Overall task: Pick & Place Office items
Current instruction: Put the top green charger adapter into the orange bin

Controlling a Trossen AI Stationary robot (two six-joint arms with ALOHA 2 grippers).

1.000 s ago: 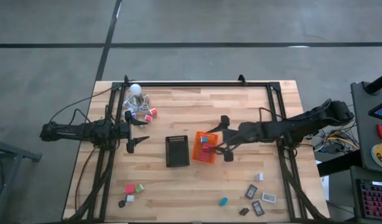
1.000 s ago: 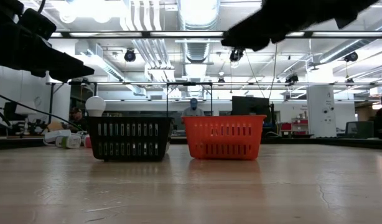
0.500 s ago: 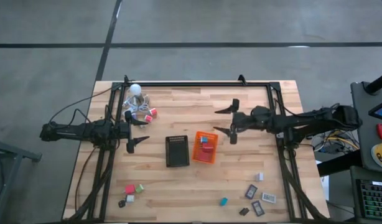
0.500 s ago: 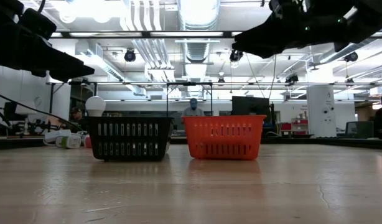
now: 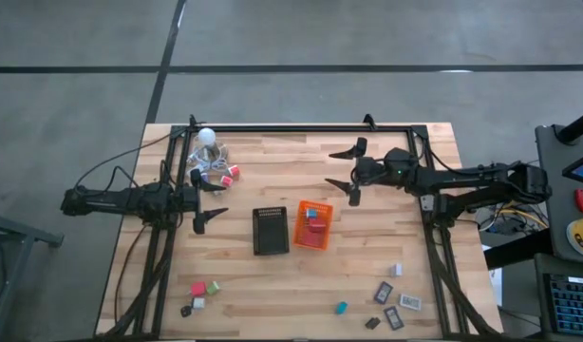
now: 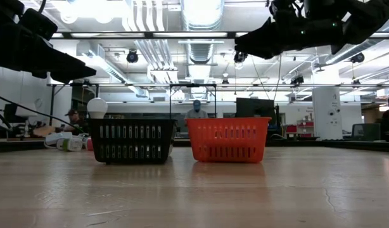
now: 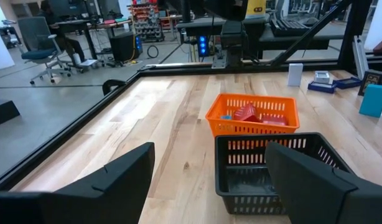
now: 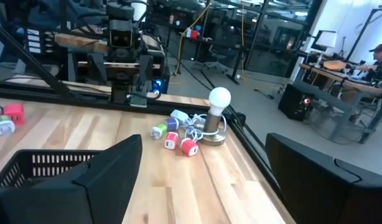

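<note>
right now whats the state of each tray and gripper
orange tray: upright, holds red and blue pieces
black tray: upright, looks empty
left gripper: open, empty, beside the black tray
right gripper: open, empty, above the table behind the orange tray

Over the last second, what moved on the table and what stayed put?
The right gripper pulled back from over the orange tray toward the table's far right side, jaws spreading wider and empty. The left gripper, the black tray and the scattered office items stayed put.
</note>
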